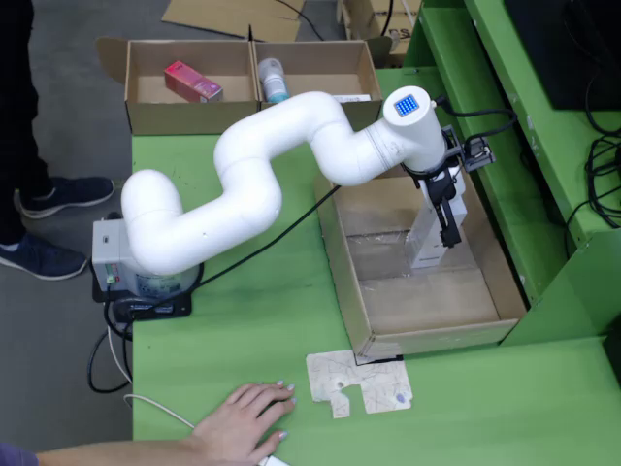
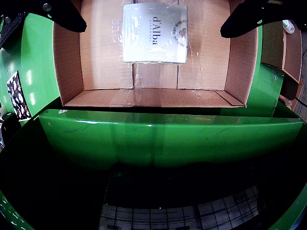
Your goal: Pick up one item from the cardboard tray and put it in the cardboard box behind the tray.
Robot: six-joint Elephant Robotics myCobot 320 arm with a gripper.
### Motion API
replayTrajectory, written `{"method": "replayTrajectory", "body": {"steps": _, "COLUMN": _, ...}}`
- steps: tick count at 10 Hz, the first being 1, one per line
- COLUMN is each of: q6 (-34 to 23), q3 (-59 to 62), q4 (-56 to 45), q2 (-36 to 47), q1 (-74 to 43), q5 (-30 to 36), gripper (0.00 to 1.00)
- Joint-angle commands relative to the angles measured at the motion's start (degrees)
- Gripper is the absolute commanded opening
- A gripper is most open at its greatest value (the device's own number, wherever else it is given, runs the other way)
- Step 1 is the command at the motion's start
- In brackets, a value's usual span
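Basically nothing picked yet: white d'Alba carton [image 2: 154, 32] standing upright on the floor of the cardboard tray [image 1: 485, 254], untouched. Gripper [image 2: 152, 18] hovering right above, fingers spread wide either side. Grab, lift, drop into cardboard box [image 1: 146, 109] beyond tray all remaining.

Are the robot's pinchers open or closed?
Open. In the wrist view the two dark fingers sit far apart at the top corners, with the white d'Alba box between them, untouched.
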Motion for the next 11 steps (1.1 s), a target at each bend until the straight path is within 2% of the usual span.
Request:
{"method": "replayTrajectory", "body": {"steps": 1, "q6": -0.2, "q3": 1.5, "q4": 0.9, "q2": 1.4, "q1": 0.2, "q5": -0.3, "gripper": 1.00}}
{"method": "replayTrajectory", "body": {"steps": 9, "q6": -0.2, "q3": 1.5, "q4": 0.9, "q2": 1.4, "q1": 0.2, "q5": -0.3, "gripper": 1.00}}
{"method": "replayTrajectory", "body": {"steps": 11, "q6": -0.2, "q3": 1.5, "q4": 0.9, "q2": 1.4, "q1": 0.2, "q5": -0.3, "gripper": 0.80}}
